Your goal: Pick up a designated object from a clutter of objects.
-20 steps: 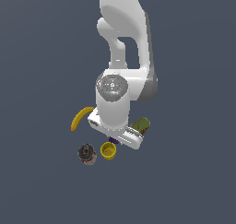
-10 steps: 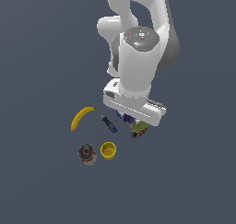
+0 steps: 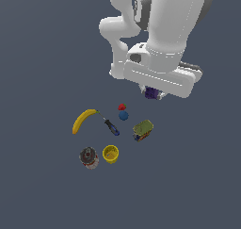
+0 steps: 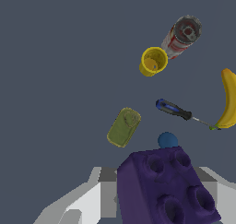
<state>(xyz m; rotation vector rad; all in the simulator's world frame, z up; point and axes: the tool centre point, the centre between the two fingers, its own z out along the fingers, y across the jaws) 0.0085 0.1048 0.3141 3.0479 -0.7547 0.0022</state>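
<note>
The dark purple cube-shaped block (image 4: 168, 188) sits between my fingers, large in the wrist view, with round holes on its face. In the exterior view it shows as a small purple patch (image 3: 151, 93) under the white hand, lifted well above the surface. My gripper (image 3: 152, 95) is shut on it; the fingers are mostly hidden by the hand. The remaining clutter lies below: banana (image 3: 84, 120), screwdriver (image 3: 111, 126), strawberry (image 3: 122, 107), blue ball (image 3: 123, 115), green-brown box (image 3: 142, 130), yellow cup (image 3: 110, 154), dark can (image 3: 88, 157).
In the wrist view the box (image 4: 123, 126), cup (image 4: 153, 61), can (image 4: 183, 34), screwdriver (image 4: 177, 111), ball (image 4: 167, 140) and banana (image 4: 227, 98) lie spread on the flat grey floor. The white arm (image 3: 160, 30) rises at the back.
The arm has risen and moved toward the exterior view's right, carrying the purple block up off the surface. The other items have stayed in place.
</note>
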